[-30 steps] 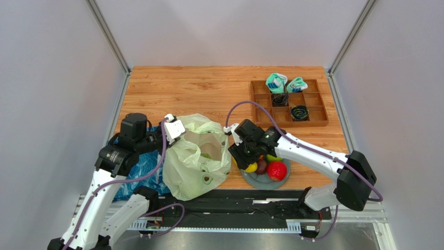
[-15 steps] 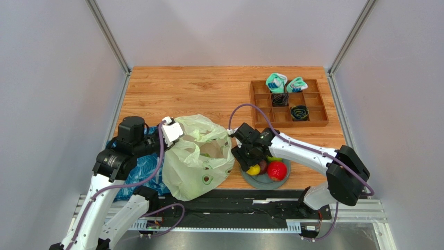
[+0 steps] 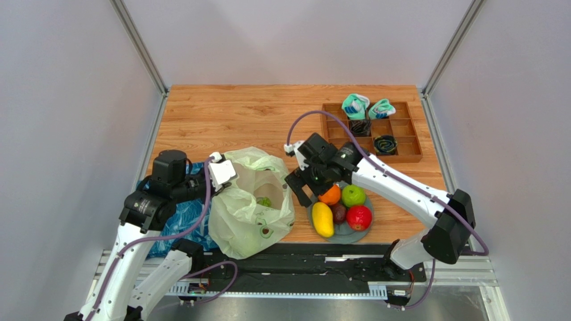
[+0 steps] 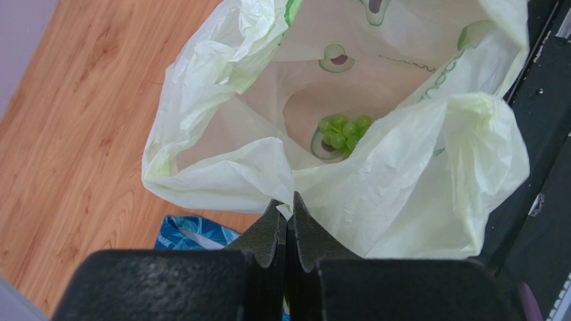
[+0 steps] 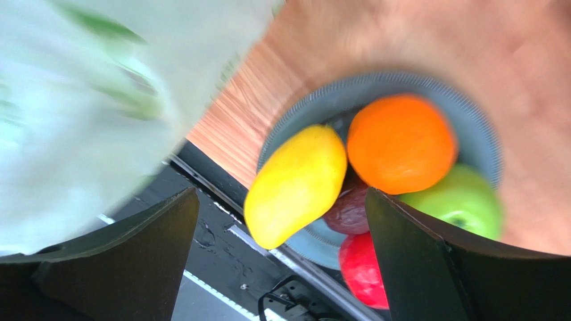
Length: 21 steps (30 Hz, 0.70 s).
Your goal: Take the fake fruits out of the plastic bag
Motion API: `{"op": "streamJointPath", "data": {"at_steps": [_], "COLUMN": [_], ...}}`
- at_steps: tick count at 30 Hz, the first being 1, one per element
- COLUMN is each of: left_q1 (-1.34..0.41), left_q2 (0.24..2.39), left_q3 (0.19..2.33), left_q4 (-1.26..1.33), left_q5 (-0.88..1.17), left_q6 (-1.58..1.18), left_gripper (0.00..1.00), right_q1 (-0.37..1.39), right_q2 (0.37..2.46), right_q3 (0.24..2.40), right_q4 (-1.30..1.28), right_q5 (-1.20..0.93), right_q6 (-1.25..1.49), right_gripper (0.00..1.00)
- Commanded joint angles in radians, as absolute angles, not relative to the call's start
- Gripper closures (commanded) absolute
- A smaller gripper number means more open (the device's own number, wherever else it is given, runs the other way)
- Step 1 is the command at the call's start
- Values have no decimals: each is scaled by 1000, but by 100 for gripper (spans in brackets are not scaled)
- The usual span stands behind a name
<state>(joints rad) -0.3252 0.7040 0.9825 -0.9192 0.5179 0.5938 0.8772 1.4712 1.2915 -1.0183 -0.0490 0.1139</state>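
The left gripper (image 4: 288,208) is closed tight on a fold of the rim of the plastic bag (image 4: 402,180) and holds its mouth open, and at the bottom inside the bag lies 1 green grape bunch (image 4: 343,128). The right gripper (image 5: 281,261) has its jaws wide apart with nothing between them, and it hangs over the gray plate (image 3: 348,234), which stands just right of the bag. On this plate lie, touching one another, the yellow mango (image 3: 322,219) at the left, the orange (image 3: 330,194) and the green apple (image 3: 353,195) at the far side, the dark brown-purple fruit (image 3: 339,212) in the middle and the red apple (image 3: 359,217) at the right, 5 in all.
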Motion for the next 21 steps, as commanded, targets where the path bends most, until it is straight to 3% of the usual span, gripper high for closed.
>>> {"op": "streamJointPath", "data": {"at_steps": [1, 6, 11, 21], "left_q1": [-321, -321, -321, -321], "left_q2": [689, 684, 710, 746], "left_q3": [976, 986, 1025, 1089], "left_q4": [-979, -1014, -1029, -1052], "left_q5": [555, 561, 574, 583], "left_q6": [658, 675, 687, 706], "left_gripper": [100, 100, 100, 100], "right_q1": [850, 821, 821, 851], "right_q2": [1468, 1491, 1480, 1617], "right_q3": [1495, 1634, 1628, 1678], "right_q4": [-1118, -1097, -979, -772], "right_q5": [-86, -187, -348, -411], "right_q6": [-63, -100, -208, -353], "right_gripper": [0, 0, 0, 0]}}
